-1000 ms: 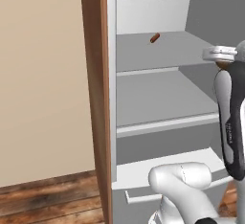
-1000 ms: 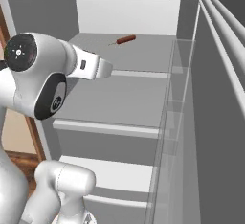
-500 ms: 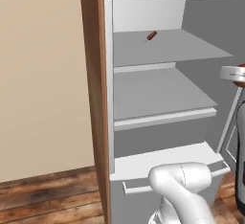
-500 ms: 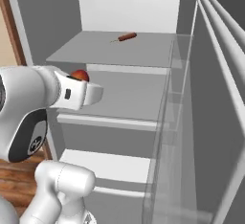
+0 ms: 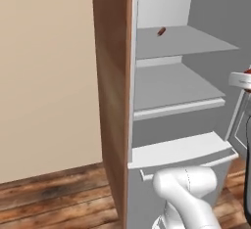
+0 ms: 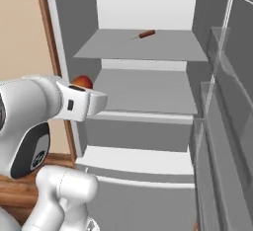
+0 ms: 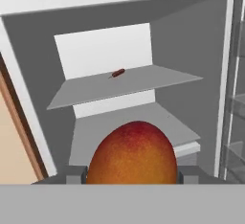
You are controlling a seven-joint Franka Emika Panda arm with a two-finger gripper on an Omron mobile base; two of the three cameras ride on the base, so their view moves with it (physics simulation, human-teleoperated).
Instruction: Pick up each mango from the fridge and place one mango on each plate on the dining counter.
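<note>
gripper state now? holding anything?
Gripper: closed on the orange-red mango, held in front of the open fridge.

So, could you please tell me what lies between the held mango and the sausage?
In the hand view, only bare grey shelf separates the mango from the sausage.

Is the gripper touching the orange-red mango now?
Touching: hand view shows the mango wedged between the gripper fingers, pressed against both sides.
</note>
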